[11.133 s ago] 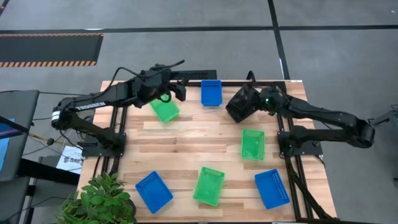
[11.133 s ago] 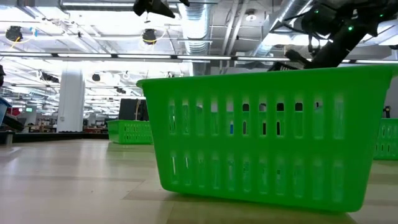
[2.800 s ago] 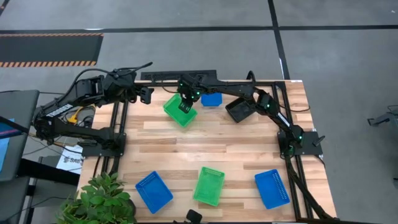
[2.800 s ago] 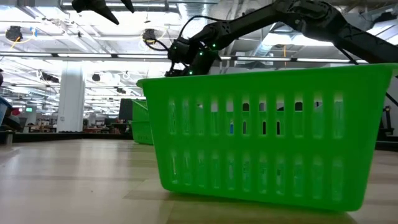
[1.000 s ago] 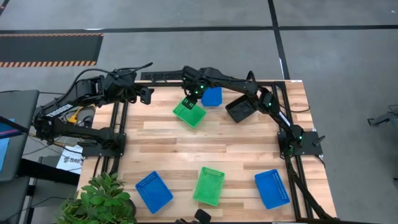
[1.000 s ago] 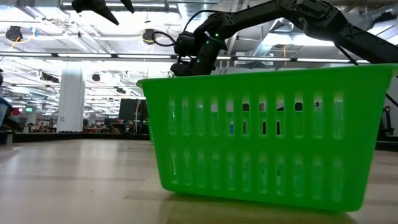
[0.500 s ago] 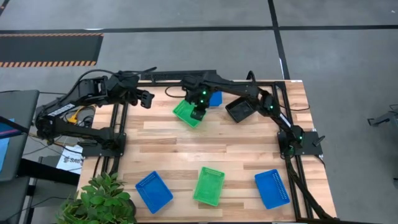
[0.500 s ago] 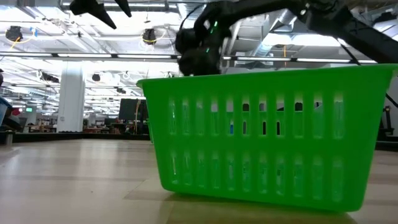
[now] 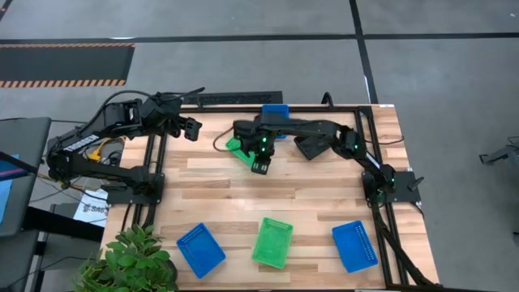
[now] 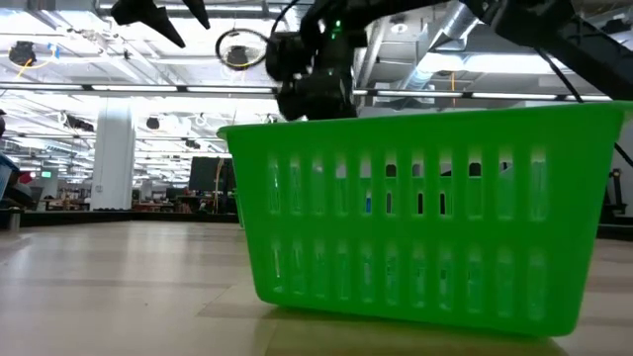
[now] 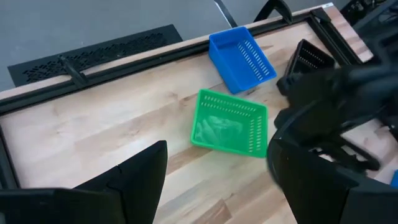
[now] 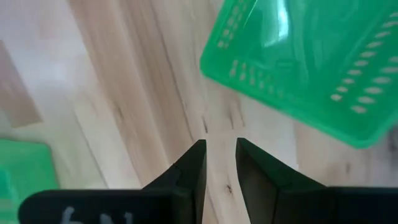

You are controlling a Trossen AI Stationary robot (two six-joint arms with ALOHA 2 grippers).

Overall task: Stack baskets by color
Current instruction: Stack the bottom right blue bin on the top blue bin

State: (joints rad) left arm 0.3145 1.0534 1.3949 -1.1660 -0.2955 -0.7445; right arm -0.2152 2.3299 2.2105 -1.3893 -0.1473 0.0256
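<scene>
The right end effector hangs over the wooden worktop just beside the bright green perforated plastic basket near the far edge; in the right wrist view its two dark fingers stand close together with only a narrow gap, and nothing is between them, so it holds nothing. This green basket looks like a stack already, though I cannot tell how many are nested in it. I judge that the step now is to fetch the other bright green basket, which lies alone near the front edge between two blue mesh baskets. To do this well, the arm should come down over one wall of it with the fingers apart, pinch the rim, lift it level, and lower it straight so that it nests. The baskets are small, rectangular, with slotted walls and thin rims; they probably slide easily on the wood. A third blue basket and a black basket stay at the far edge. The left end effector waits spread wide at the far left corner, empty.
</scene>
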